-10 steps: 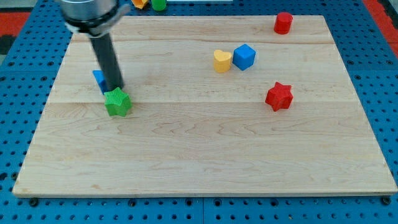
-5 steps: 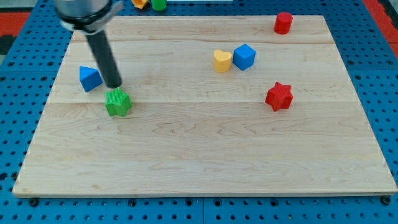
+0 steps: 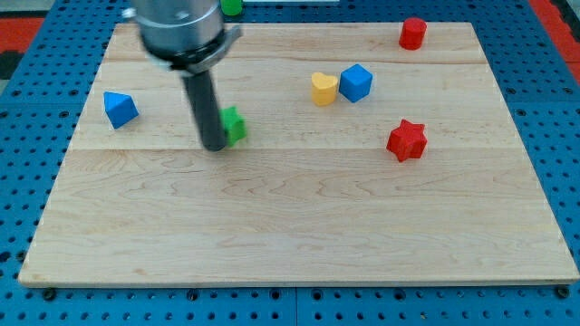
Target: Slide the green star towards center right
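Observation:
The green star [image 3: 234, 125] lies on the wooden board [image 3: 299, 226], left of the middle. The dark rod stands against the star's left side and hides part of it. My tip [image 3: 214, 147] rests on the board just left of and below the star, touching it. The red star [image 3: 407, 139] lies far to the view's right of the green star.
A blue triangular block [image 3: 119, 108] lies near the left edge. A yellow heart-shaped block [image 3: 323, 88] and a blue cube [image 3: 356, 82] sit together at upper middle. A red cylinder [image 3: 413, 33] stands at the top right. A green block [image 3: 232, 6] lies beyond the top edge.
The rod swung from above the green star to its left side and pushed it to the view's right and slightly up. The blue triangular block ended up further left.

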